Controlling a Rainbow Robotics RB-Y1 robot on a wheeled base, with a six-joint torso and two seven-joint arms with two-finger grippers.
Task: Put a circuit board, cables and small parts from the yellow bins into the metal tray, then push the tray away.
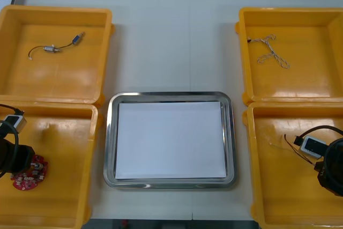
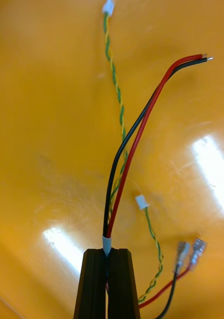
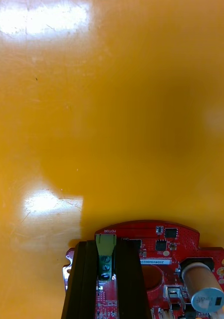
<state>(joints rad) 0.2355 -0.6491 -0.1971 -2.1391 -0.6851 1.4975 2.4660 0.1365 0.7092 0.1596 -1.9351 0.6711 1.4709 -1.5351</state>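
Note:
In the left wrist view my left gripper (image 3: 106, 245) is shut on the green terminal block of a round red circuit board (image 3: 167, 246), which lies on the floor of the near-left yellow bin (image 1: 59, 132). The board (image 1: 31, 172) also shows beside the left arm in the front view. My right gripper (image 2: 107, 251) is down in the near-right yellow bin (image 1: 273, 186), shut on a red and black cable (image 2: 137, 134) that runs out ahead of the fingertips. A twisted green and yellow cable (image 2: 114, 75) lies under it. The metal tray (image 1: 110, 132), white inside, sits between the bins with nothing in it.
The far-left bin (image 1: 16, 79) holds small metal parts (image 1: 52, 49) joined by a thin cable. A pale twisted cable (image 1: 272, 53) lies in the far-right bin (image 1: 321, 84). Bare table stretches beyond the tray toward the far edge.

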